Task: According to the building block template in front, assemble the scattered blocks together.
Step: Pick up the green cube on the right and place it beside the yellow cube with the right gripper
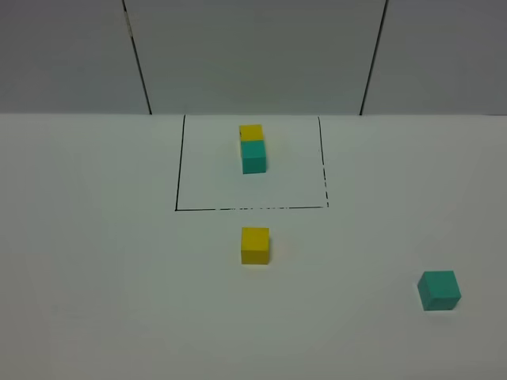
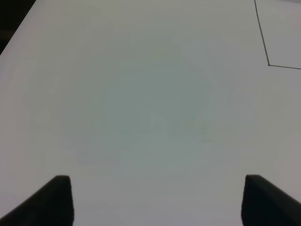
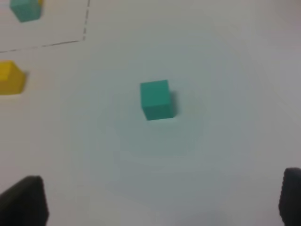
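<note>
The template (image 1: pixel 253 147) is a yellow cube joined to a teal cube, inside a thin black drawn rectangle (image 1: pixel 179 166) at the back middle of the table. The loose yellow cube (image 1: pixel 255 245) sits just in front of the rectangle. The loose teal cube (image 1: pixel 439 290) sits at the front right. In the right wrist view the teal cube (image 3: pixel 157 99) lies ahead of my open, empty right gripper (image 3: pixel 157 200), with the yellow cube (image 3: pixel 10 77) off to one side. My left gripper (image 2: pixel 157 200) is open over bare table. Neither arm shows in the exterior view.
The white table (image 1: pixel 95 277) meets a grey panelled wall (image 1: pixel 253 55) at the back. A corner of the drawn rectangle (image 2: pixel 268 64) shows in the left wrist view, and the table's dark edge (image 2: pixel 11 21) at its corner.
</note>
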`<state>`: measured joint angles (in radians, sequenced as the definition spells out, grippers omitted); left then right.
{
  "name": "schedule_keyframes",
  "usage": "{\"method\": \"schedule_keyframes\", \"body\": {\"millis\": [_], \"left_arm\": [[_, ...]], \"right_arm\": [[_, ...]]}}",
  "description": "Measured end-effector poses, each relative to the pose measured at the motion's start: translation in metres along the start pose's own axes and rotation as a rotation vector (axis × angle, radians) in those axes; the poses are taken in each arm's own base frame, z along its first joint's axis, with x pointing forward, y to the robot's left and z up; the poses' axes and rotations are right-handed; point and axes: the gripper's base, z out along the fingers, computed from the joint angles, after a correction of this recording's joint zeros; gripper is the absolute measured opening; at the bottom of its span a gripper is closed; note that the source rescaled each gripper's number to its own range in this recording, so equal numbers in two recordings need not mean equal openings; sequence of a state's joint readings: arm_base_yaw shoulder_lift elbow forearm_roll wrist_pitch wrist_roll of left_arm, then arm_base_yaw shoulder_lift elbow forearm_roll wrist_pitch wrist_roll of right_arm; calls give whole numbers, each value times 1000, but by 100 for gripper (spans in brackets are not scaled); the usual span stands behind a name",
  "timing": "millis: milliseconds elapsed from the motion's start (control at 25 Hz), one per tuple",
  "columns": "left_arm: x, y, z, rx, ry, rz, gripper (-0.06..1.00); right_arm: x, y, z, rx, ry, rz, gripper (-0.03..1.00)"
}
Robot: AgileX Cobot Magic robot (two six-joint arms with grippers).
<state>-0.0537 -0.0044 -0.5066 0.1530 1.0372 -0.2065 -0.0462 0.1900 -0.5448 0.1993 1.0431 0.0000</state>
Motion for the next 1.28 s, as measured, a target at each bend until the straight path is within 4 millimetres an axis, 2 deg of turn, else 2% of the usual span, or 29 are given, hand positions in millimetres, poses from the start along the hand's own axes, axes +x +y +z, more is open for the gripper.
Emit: {"method": "schedule_keyframes", "body": {"millis": [120,240,360,560,840,1120,1280], "left_arm": [[0,0,0,1,0,-1,61],[0,0,0,-3,0,-4,61],[0,0,0,-9,0,-11,61],[0,0,0,-27,-2,-29,61],[0,-1,-1,-53,-4,-51,61],[0,-1,-1,-53,-4,-52,61],[0,-1,-1,-53,-4,-52,61]], "right_arm": [[-22,4,8,-24,62,17,100],[-44,4,26,-35,147,18,100],[-58,5,54,-68,236,20,100],[-69,1,101,-106,325,10,100],[-65,-3,161,-104,447,10,100],[-51,27,204,-155,492,-107,100],[-45,37,227,-117,580,-155,100]]}}
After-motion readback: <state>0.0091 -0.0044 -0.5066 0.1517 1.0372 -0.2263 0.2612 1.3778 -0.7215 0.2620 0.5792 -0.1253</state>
